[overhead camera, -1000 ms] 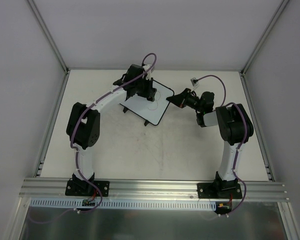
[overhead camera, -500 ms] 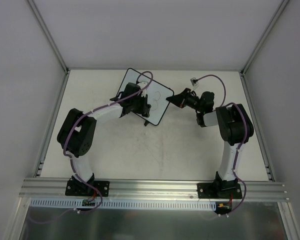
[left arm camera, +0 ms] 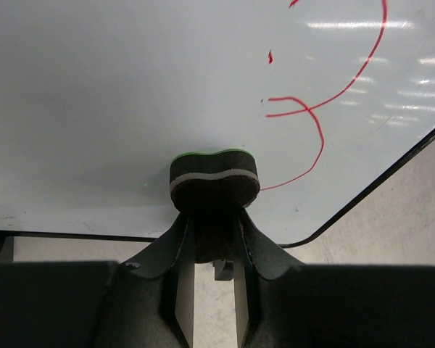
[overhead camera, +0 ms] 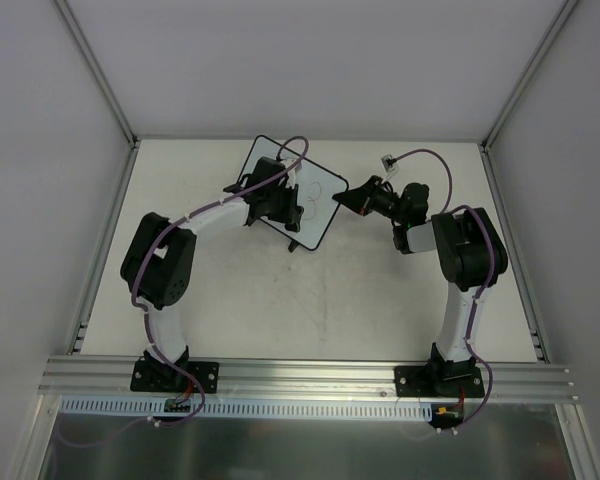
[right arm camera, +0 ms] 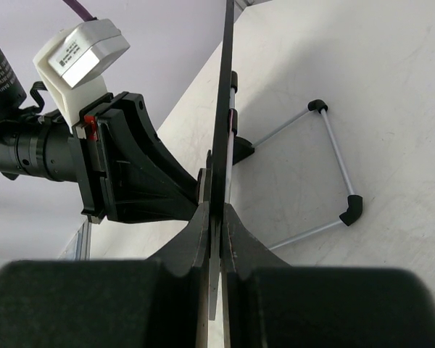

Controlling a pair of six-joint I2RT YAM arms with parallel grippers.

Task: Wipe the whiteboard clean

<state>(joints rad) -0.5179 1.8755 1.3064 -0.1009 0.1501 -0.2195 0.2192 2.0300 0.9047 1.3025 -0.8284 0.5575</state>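
1. Since a second ago, the small white rectangular whiteboard with a thin black frame point(overhead camera: 325, 215) has stayed in place, though its far corner now shows beyond my left wrist. My left gripper point(left arm camera: 214, 217) has moved slightly away from the board's near edge and nudged slightly right in the last half second.
2. That gripper is closed on a black felt eraser with a green back point(left arm camera: 214, 180). Its felt face is against the board close to the bottom frame, just left of the tail of the red marker strokes point(left arm camera: 321, 138).
3. My right gripper point(right arm camera: 216, 217) is pinched tight on the board's right edge, seen edge-on. It holds the board tilted over the far middle of the cream table point(overhead camera: 280, 300). A thin wire stand with black feet point(right arm camera: 338, 156) reaches toward the table behind it, and I cannot tell whether it bears any weight.
4. Pressing too hard with the eraser could pivot the board in that narrow pinch, or pull it out altogether. A downward stroke from so near the frame could run off the edge. The eraser could also twist between my fingers.
5. The board is glossy and streaked with light. A looping red figure like a 3 and a few red flecks remain on its right side, while the left looks clean.
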